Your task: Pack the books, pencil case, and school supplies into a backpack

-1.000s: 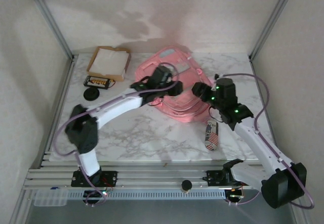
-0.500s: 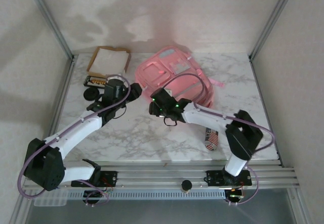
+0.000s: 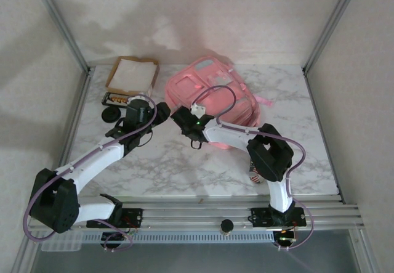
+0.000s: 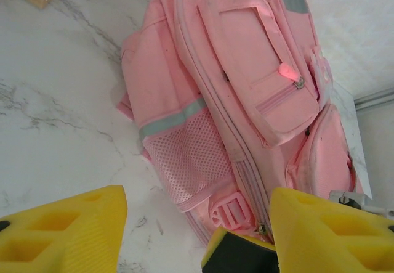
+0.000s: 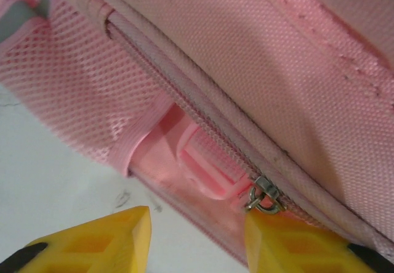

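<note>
Pink backpack [image 3: 212,91] zipped shut, so sets right hand [image 5: 197,224], unclenched, at its zipper pull [image 5: 263,196], not yet pinching; holds left hand [image 3: 162,110] released just left, ready to brace fabric.

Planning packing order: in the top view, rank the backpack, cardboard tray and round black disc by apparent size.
Largest: backpack
Then: cardboard tray
Smallest: round black disc
The gaps are plain.

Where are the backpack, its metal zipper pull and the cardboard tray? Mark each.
backpack [image 3: 212,88], top external view, on its front pocket panel.
metal zipper pull [image 5: 263,196], right wrist view, on its ring.
cardboard tray [image 3: 114,77], top external view, on its brown left rim.
</note>
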`<action>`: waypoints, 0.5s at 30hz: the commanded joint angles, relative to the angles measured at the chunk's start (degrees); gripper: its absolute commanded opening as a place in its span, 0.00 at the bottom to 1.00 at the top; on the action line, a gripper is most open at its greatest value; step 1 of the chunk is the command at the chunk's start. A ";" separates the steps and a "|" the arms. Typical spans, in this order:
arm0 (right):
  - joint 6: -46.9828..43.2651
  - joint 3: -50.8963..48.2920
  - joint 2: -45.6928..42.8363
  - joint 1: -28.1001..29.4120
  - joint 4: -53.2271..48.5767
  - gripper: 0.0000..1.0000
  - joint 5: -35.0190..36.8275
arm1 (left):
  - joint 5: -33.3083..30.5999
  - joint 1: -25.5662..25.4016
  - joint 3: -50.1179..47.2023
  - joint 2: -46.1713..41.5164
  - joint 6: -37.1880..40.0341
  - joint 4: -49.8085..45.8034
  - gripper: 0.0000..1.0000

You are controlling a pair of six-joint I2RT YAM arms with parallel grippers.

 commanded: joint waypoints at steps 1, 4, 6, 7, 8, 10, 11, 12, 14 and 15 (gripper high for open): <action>2.36 1.61 1.19 -1.72 -2.78 0.43 9.37 | -0.85 0.52 -0.56 -0.53 -0.82 2.44 0.63; 2.15 -0.16 0.52 -2.03 -0.35 0.36 10.79 | -0.47 0.52 -0.24 0.79 -1.35 3.10 0.64; 1.49 0.23 1.08 -2.38 0.37 0.32 10.42 | -0.02 0.52 0.17 2.04 -2.22 3.58 0.65; 1.32 0.79 1.35 -2.42 0.02 0.30 10.34 | 0.32 0.52 0.50 2.67 -2.59 3.74 0.65; 0.99 0.88 1.18 -2.41 -0.06 0.26 10.24 | 0.85 0.48 0.79 3.20 -3.08 3.97 0.65; 0.39 -1.17 -0.56 -2.39 1.47 0.18 9.53 | 1.28 0.28 1.09 4.03 -3.95 4.24 0.65; -0.18 -2.71 -1.89 -2.40 3.43 0.17 8.68 | 1.13 0.18 1.09 4.29 -4.54 4.52 0.65; -0.94 -4.37 -3.19 -2.57 5.30 0.15 7.65 | 1.25 0.09 0.94 4.48 -5.11 4.99 0.65; -1.65 -6.31 -4.88 -2.70 6.77 0.09 6.14 | 1.41 -0.14 0.91 4.99 -6.61 5.68 0.66; -2.37 -6.97 -5.52 -2.78 7.41 0.08 5.20 | 1.93 -0.26 1.00 5.39 -7.21 6.33 0.66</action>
